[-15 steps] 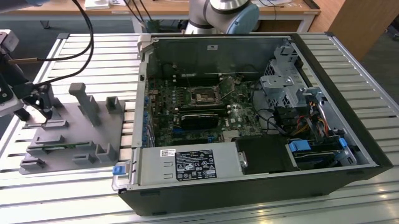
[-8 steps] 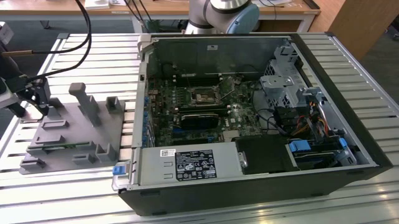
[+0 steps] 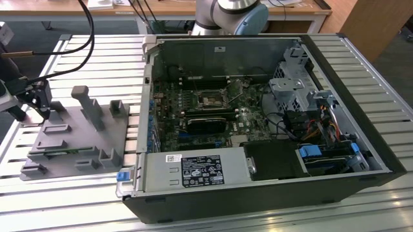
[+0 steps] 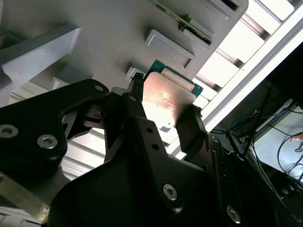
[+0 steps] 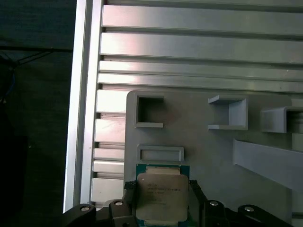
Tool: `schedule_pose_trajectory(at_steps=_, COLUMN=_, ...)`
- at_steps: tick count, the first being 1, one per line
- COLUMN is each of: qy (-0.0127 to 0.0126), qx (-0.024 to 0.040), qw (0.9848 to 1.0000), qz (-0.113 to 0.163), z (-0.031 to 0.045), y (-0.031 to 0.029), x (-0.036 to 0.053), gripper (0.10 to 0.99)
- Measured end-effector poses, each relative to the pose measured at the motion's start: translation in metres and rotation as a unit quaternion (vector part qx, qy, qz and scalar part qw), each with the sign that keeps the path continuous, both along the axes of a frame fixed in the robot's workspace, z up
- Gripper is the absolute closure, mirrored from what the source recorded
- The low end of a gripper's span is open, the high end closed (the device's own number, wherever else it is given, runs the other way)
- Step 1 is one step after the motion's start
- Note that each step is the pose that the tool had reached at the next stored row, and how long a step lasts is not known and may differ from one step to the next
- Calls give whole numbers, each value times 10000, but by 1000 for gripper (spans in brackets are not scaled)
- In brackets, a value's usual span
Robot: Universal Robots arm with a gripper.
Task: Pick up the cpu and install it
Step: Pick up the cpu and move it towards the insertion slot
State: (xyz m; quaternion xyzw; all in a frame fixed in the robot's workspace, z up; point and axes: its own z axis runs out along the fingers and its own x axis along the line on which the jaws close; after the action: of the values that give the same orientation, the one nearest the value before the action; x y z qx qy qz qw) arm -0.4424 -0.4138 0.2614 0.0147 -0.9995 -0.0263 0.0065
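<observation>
The cpu [image 5: 161, 196], a small square chip with a silvery top and a thin green-tan rim, sits between my two black fingers in both wrist views. My gripper [image 5: 161, 189] is shut on the cpu [image 4: 165, 101], one finger against each of two opposite edges. In the exterior view my gripper [image 3: 40, 113] hangs at the left end of the grey tray [image 3: 71, 140], far from the open computer case. The motherboard socket [image 3: 211, 100] lies in the middle of the case. I cannot tell whether the chip still touches the tray [image 5: 199, 156].
The tray carries upright posts [image 3: 87, 108] and pockets, plus a thin green memory stick [image 3: 65, 151] near its front. The open case [image 3: 258, 121] fills the exterior view's right, with drive cages and cables inside. A slatted aluminium table [image 3: 96, 58] lies under everything.
</observation>
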Motion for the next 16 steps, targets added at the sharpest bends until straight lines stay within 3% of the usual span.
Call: schedule_pose_trajectory(at_steps=16, qy=-1, qx=1, qw=10000, qz=0, z=163, y=1, x=0, gripper=557)
